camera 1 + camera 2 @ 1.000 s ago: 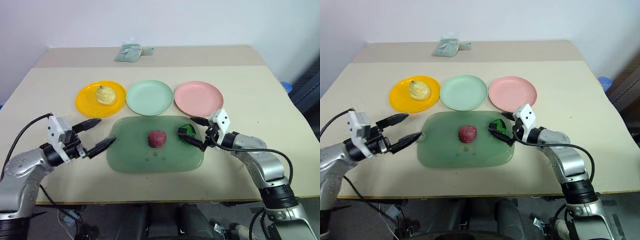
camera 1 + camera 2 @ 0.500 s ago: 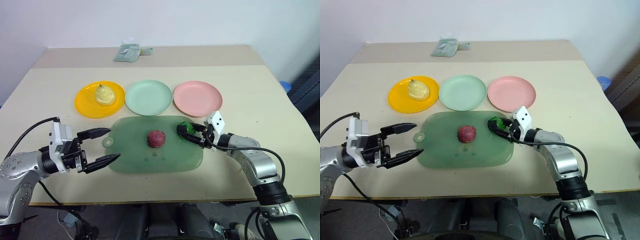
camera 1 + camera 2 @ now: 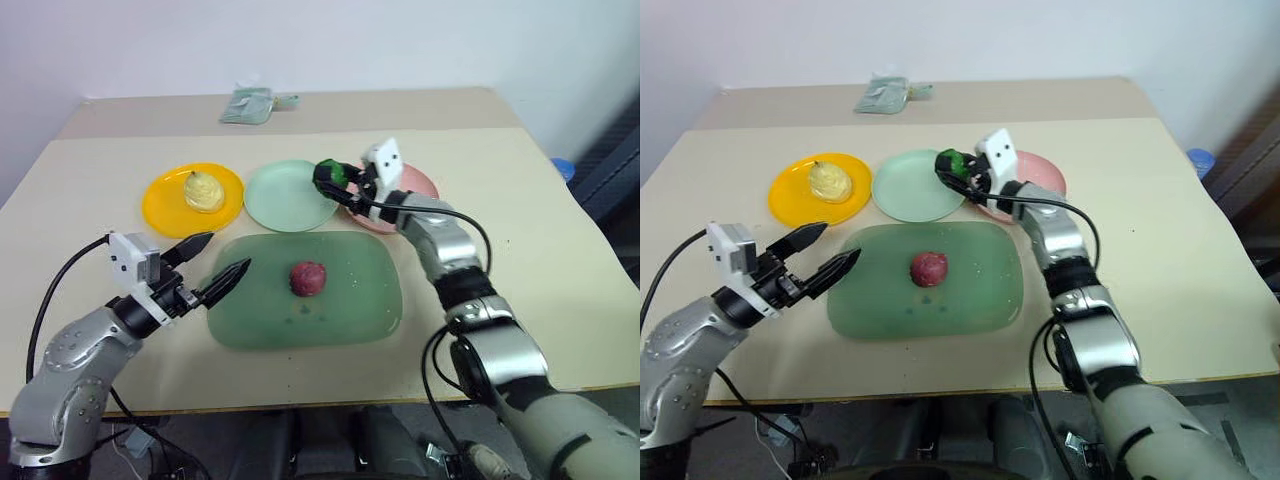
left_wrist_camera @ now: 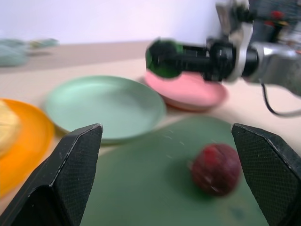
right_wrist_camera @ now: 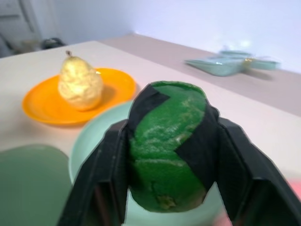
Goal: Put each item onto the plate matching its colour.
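Placement needs care: right tool (image 3: 330,178), clamped on the ball (image 5: 169,146) over the green plate's (image 3: 285,197) right rim, should move left to plate centre, lower, then release; left tool (image 3: 220,262) idles open.

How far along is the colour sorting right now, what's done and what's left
Done: the yellow pear sits on the orange plate. In hand: the right tool is shut on the green ball, held above the right edge of the mint green plate, not yet set down. Left: the dark red lump lies on the green tray; the pink plate has no item on it. The left tool is open.
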`<action>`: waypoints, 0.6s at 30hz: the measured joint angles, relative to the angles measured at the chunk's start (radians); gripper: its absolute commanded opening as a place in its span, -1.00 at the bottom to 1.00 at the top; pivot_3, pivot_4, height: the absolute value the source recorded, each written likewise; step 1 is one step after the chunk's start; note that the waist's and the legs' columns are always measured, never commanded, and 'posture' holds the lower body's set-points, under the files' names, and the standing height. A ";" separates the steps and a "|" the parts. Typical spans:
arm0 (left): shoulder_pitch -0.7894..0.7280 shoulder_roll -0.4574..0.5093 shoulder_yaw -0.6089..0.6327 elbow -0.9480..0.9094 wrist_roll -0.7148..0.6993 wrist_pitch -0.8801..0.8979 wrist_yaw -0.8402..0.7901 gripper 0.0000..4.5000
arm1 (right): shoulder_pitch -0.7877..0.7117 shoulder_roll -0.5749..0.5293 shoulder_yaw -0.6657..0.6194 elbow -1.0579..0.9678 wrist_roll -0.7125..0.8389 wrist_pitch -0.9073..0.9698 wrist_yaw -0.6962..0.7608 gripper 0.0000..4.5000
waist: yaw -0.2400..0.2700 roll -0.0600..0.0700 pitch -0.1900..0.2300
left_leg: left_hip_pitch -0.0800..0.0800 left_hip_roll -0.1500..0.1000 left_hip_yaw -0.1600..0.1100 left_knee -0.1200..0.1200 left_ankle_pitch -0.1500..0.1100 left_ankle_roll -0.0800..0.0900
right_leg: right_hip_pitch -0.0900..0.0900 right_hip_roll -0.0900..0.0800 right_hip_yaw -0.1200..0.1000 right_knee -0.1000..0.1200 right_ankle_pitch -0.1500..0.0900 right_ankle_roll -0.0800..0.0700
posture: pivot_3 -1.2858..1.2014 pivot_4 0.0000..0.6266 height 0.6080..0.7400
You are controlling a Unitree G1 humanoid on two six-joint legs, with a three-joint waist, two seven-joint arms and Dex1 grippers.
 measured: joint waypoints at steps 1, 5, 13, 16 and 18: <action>0.003 -0.008 -0.002 -0.013 0.010 0.000 0.021 1.00 | -0.031 0.016 -0.003 0.072 -0.012 -0.029 -0.012 0.00 | -0.002 0.000 0.000 | 0.000 0.000 0.000 0.000 0.000 0.000 | 0.000 0.000 0.000 0.000 0.000 0.000 | 0.03 -0.52 1.00; 0.035 -0.017 -0.003 -0.059 0.029 0.001 0.072 1.00 | -0.135 0.059 -0.023 0.268 -0.050 -0.113 -0.061 0.46 | -0.006 0.000 0.000 | 0.000 0.000 0.000 -0.001 0.001 -0.001 | -0.001 0.000 0.000 0.001 0.000 0.000 | 0.03 -0.52 1.00; 0.095 -0.011 0.002 -0.097 0.030 0.000 0.071 1.00 | -0.167 0.085 -0.060 0.328 -0.070 -0.159 -0.017 0.99 | -0.002 0.001 0.000 | 0.000 0.000 0.000 -0.001 0.001 -0.001 | 0.000 0.000 0.000 0.000 0.000 0.000 | 0.03 -0.52 1.00; 0.112 0.000 0.001 -0.096 0.016 -0.009 0.013 1.00 | -0.120 0.049 -0.075 0.242 -0.054 -0.158 0.085 0.99 | 0.001 0.001 0.000 | 0.000 0.000 0.000 -0.001 0.000 -0.001 | 0.000 0.000 0.000 0.000 0.000 0.000 | 0.03 -0.52 1.00; 0.135 0.033 0.007 -0.095 -0.006 -0.023 -0.058 1.00 | -0.023 0.005 -0.077 0.099 -0.029 -0.128 0.167 0.99 | 0.003 0.001 0.000 | 0.000 0.000 -0.001 0.000 0.000 -0.001 | 0.001 0.000 -0.001 0.000 0.000 0.000 | 0.03 -0.52 1.00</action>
